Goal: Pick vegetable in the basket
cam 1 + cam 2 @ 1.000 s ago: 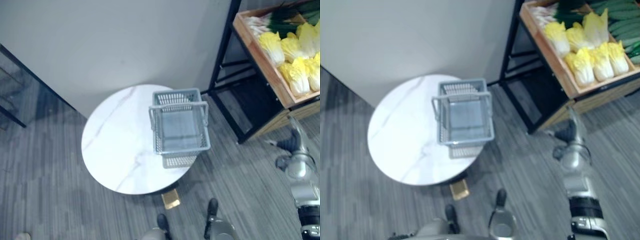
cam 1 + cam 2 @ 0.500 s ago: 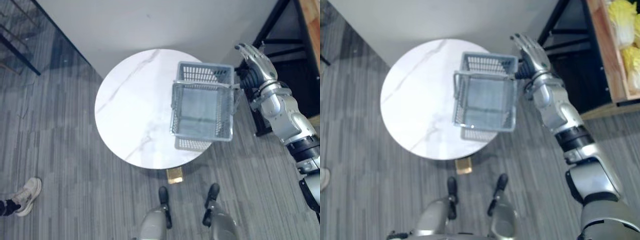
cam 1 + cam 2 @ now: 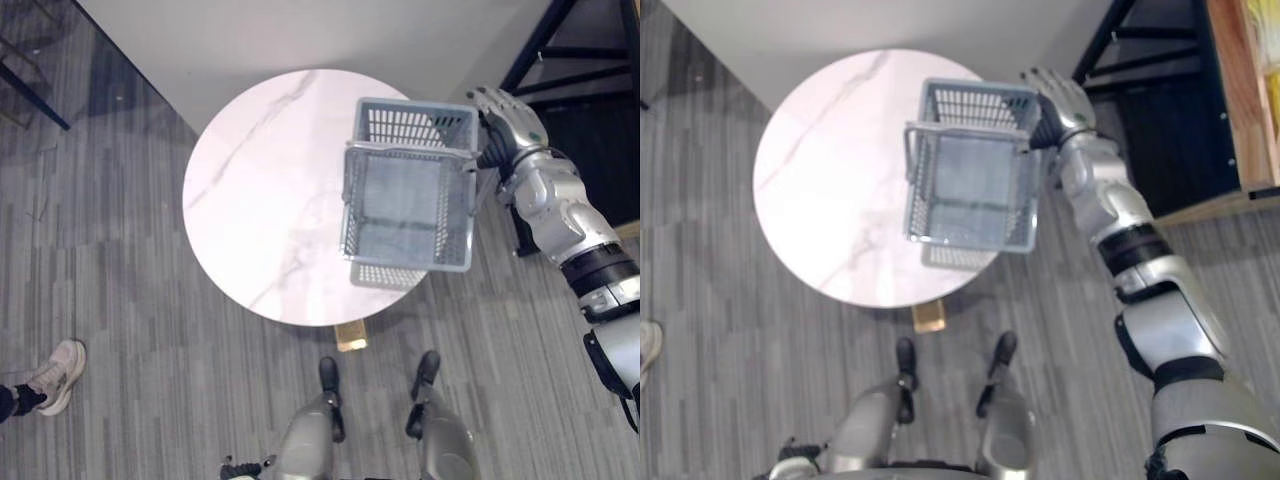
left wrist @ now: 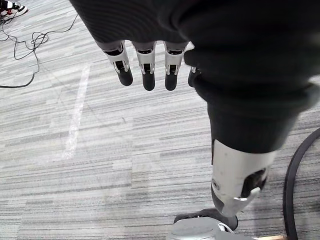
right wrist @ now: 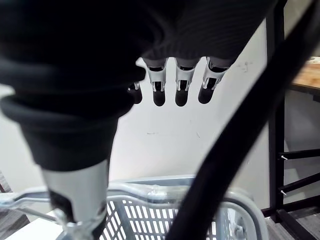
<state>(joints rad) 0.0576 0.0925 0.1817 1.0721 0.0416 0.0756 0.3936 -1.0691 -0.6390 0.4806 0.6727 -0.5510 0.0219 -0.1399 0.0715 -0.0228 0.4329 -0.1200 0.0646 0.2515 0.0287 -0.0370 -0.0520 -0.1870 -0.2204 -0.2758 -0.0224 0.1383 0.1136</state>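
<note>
A grey plastic basket (image 3: 410, 205) stands on the right part of a round white marble table (image 3: 260, 200), its handle upright and nothing inside it. My right hand (image 3: 505, 120) is at the basket's far right corner with straight fingers (image 5: 177, 85); whether it touches the rim I cannot tell. The basket's rim (image 5: 150, 192) lies just below the hand in the right wrist view. Yellow-leaved vegetables (image 3: 1265, 10) peek from a wooden crate (image 3: 1230, 90) at the far right. My left hand (image 4: 145, 65) hangs over the floor, fingers straight, holding nothing.
A black metal shelf frame (image 3: 540, 40) stands right of the table and carries the crate. A grey wall runs behind the table. A person's shoe (image 3: 60, 368) rests on the carpet at the lower left.
The camera has turned, so the crate has slid towards the right edge. My right arm moved forward from the lower right of the view to the basket's far right corner.
</note>
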